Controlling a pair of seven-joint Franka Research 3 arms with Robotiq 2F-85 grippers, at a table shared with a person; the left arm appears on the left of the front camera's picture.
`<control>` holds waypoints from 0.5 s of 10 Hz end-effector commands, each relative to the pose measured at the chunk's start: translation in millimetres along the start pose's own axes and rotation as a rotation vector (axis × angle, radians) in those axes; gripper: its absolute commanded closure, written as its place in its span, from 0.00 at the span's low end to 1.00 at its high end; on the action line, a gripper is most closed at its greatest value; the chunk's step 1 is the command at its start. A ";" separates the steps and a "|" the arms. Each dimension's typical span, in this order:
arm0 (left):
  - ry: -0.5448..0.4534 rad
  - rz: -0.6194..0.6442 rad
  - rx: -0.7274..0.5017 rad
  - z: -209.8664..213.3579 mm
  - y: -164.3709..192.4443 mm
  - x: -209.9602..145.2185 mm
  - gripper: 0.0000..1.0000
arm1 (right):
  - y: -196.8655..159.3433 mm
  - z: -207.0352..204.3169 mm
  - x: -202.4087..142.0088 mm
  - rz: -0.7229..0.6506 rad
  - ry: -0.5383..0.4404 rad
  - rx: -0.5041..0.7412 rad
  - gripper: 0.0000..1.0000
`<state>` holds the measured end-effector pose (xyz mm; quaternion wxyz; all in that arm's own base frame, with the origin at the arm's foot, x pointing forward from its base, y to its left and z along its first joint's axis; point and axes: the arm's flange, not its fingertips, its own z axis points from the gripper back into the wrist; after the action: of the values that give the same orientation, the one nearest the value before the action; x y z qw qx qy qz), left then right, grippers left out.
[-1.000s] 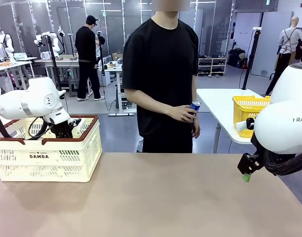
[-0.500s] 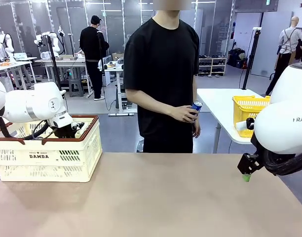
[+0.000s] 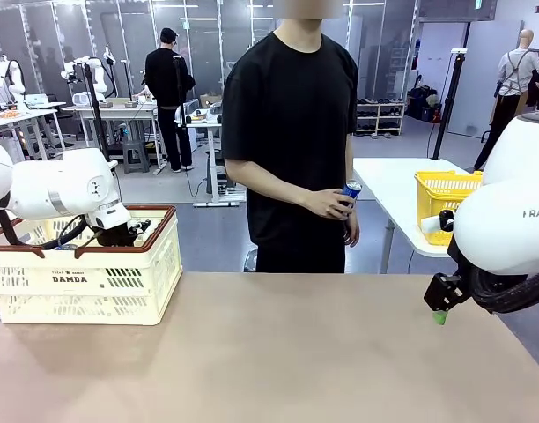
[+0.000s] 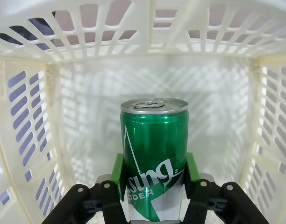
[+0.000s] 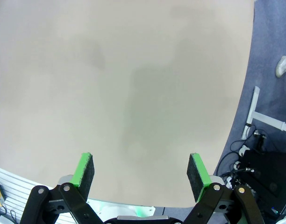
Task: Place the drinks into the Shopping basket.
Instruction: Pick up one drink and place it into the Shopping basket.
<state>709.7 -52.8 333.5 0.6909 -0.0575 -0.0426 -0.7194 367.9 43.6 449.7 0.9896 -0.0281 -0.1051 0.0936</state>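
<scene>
left gripper (image 4: pixel 153 170): I'm clamping the green cider can (image 4: pixel 153 135) low, inside the Shopping basket (image 4: pixel 35 140)
handling: slick, probably dentable
right gripper (image 5: pixel 142 170): gaping, empty

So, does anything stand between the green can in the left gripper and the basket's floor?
Nothing visible does. The left gripper holds the green can inside the Shopping basket, whose inside beyond it looks bare.
</scene>
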 end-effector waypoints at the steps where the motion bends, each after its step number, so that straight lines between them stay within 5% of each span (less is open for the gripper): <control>1: 0.011 0.016 -0.018 1.5 9.8 -2.5 0.42 | -0.8 1.0 -0.1 0.005 -0.001 -0.002 0.00; 5: 0.003 0.029 -0.033 -1.3 12.5 -5.7 0.42 | -0.8 1.0 -0.1 0.005 -0.001 -0.002 0.00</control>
<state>714.6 -47.6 323.7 0.6955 -0.0642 -0.0369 -0.7147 367.9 43.6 449.7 0.9896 -0.0281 -0.1051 0.0936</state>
